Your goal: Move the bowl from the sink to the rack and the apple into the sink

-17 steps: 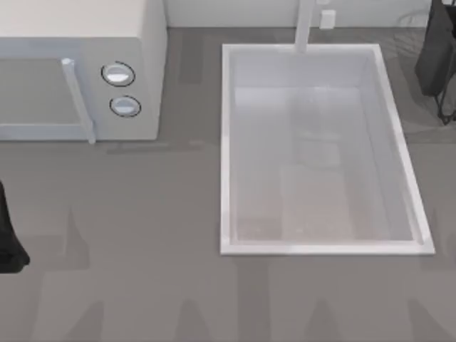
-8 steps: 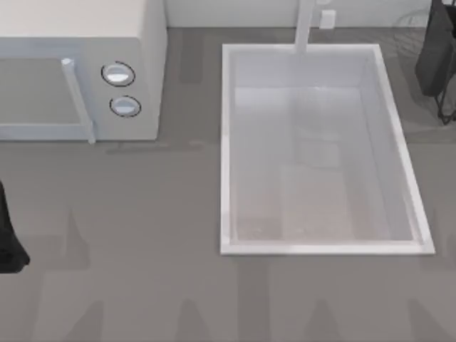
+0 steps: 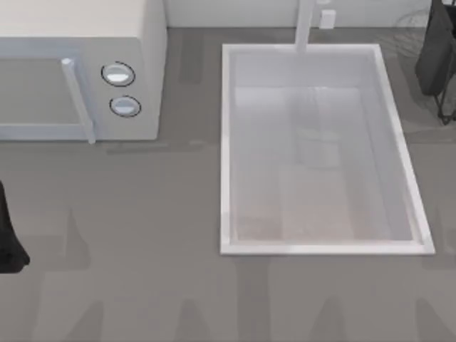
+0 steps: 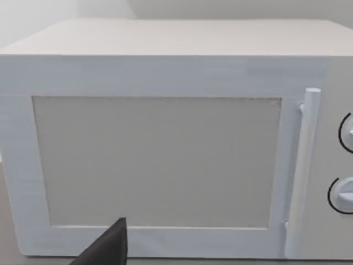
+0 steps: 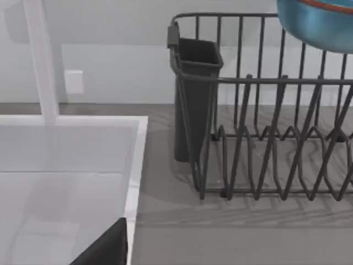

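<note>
Bowl looks glossy, stiff and slippery, so I'd pinch its rim, over the rack at the sink's 2 o'clock. Can't tell if my right gripper is clamped or loose. Left arm sits parked at 9 o'clock.

The sink basin lies open from above, fenced by its raised rim and the faucet post at the far edge. The microwave blocks the worktop's far left; the rack's upright wires and dark cup crowd the sink's right.
</note>
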Tool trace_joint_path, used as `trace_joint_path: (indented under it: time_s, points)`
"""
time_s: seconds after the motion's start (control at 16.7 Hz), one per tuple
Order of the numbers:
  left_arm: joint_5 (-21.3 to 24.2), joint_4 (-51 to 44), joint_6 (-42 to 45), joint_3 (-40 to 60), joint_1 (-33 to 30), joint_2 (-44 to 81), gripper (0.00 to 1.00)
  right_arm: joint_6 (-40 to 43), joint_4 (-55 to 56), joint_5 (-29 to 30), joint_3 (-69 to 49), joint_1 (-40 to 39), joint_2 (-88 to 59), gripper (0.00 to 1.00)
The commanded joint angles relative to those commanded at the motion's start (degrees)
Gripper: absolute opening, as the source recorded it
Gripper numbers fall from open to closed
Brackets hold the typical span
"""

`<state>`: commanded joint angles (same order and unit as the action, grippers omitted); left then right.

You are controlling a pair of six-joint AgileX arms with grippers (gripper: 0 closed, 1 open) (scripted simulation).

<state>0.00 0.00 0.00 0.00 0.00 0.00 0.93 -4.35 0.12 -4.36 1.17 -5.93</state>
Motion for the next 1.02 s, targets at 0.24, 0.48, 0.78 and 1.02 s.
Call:
trace_joint_path:
  time_s: [0.24, 0.48, 0.78, 1.02]
  points:
    - [0.0, 0.0, 0.0, 0.0, 0.0, 0.0, 1.0, 2.2, -9.6, 0.1, -9.9, 2.4, -15.0, 1.0]
    - [0.0, 0.0, 0.0, 0.0, 0.0, 0.0, 1.0, 5.0, -21.5, -0.1, -22.8, 5.2, -33.3, 1.0]
    - [0.0, 0.0, 0.0, 0.0, 0.0, 0.0, 1.0, 8.5, -36.9, -0.3, -39.0, 8.9, -56.6, 1.0]
    - [0.0, 0.0, 0.0, 0.0, 0.0, 0.0, 1.0, 11.1, -47.4, -0.1, -49.9, 11.4, -72.5, 1.0]
